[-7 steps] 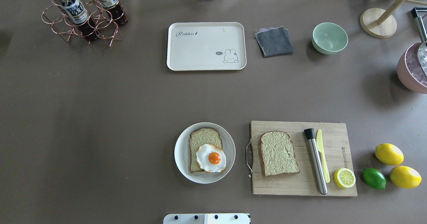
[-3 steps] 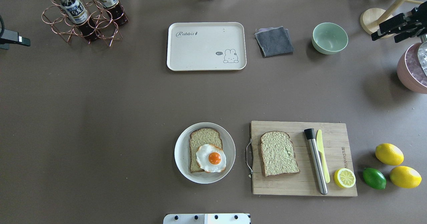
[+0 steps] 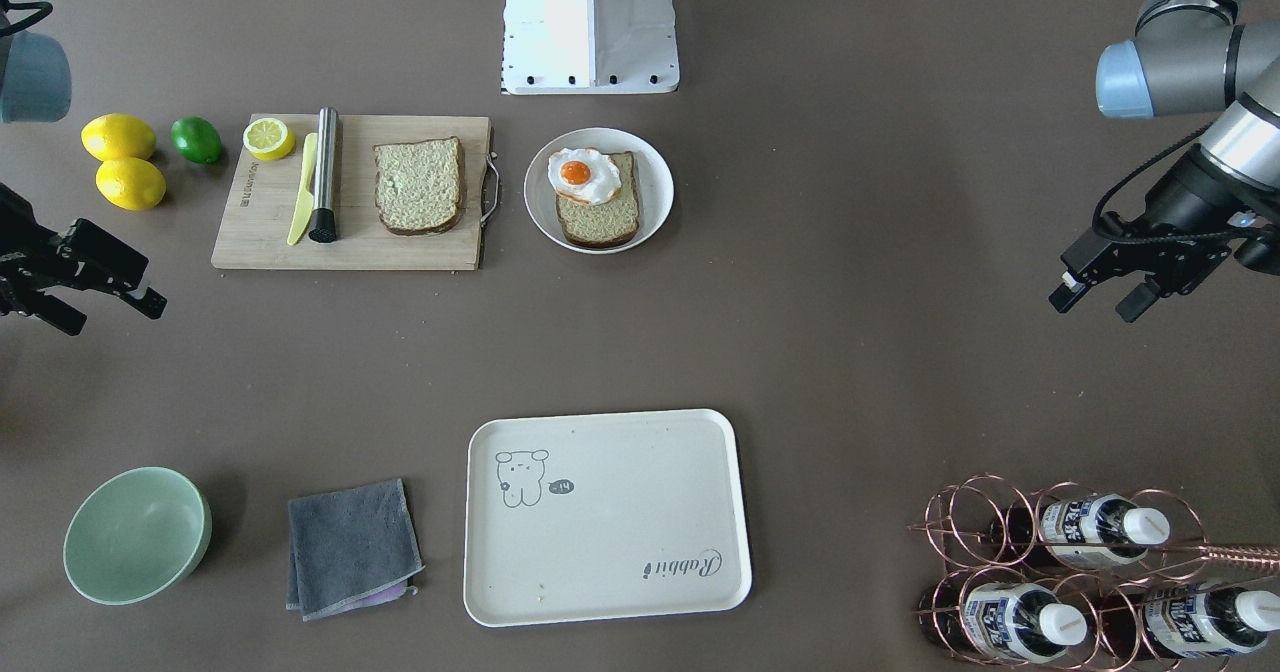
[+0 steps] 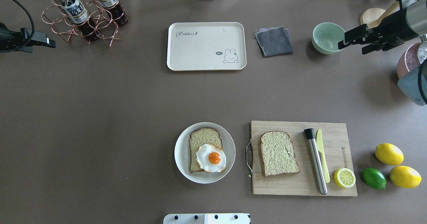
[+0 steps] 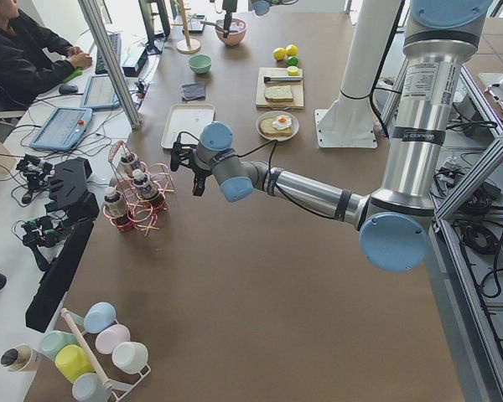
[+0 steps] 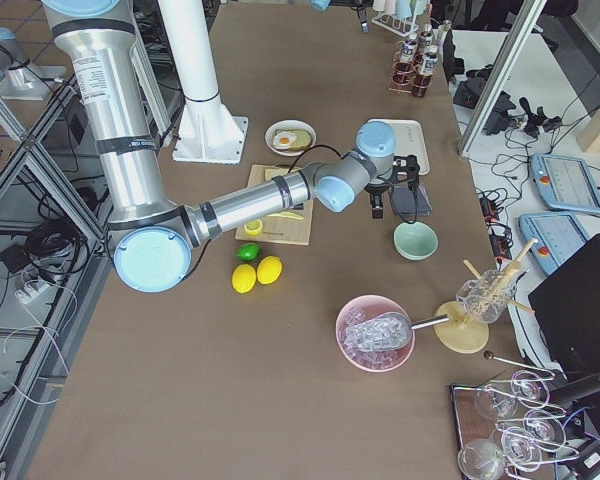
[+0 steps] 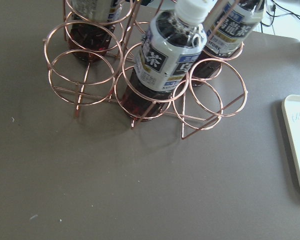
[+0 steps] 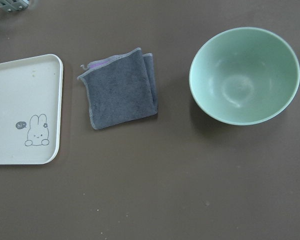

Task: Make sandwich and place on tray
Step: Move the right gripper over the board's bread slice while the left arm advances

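Pre-grasp; loose bread slice not yet on egg
left claw, right claw both released, empty; next likely: slice onto egg, then stack to tray

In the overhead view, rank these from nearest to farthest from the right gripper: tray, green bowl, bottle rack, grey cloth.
1. green bowl, just left of the right gripper.
2. grey cloth, left of the bowl.
3. tray, far centre.
4. bottle rack, far-left corner.
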Action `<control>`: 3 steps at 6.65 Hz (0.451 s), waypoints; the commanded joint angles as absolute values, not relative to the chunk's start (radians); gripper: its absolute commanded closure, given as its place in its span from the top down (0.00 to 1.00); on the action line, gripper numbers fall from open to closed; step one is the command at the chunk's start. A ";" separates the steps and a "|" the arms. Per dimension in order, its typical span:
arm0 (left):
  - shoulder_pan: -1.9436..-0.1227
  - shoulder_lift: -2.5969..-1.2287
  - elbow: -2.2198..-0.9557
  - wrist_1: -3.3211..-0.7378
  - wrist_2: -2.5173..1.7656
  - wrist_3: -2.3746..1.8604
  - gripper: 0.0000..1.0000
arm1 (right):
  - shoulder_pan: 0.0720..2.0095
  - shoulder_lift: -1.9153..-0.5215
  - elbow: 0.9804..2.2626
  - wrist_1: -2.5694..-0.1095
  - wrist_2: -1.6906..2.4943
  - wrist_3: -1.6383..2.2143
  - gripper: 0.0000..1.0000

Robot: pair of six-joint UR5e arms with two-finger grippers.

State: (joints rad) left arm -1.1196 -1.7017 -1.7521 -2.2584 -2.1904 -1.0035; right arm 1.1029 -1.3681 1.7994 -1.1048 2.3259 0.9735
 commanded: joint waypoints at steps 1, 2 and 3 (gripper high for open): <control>-1.039 -1.697 -1.854 -2.180 -2.157 -1.014 0.97 | 0.981 -1.403 1.908 -1.103 2.252 1.105 1.00; -0.985 -1.703 -1.876 -2.183 -2.145 -1.053 0.97 | 0.912 -1.404 1.948 -1.103 2.200 1.183 1.00; -0.933 -1.710 -1.900 -2.180 -2.049 -1.134 0.97 | 0.832 -1.410 1.979 -1.104 2.148 1.237 1.00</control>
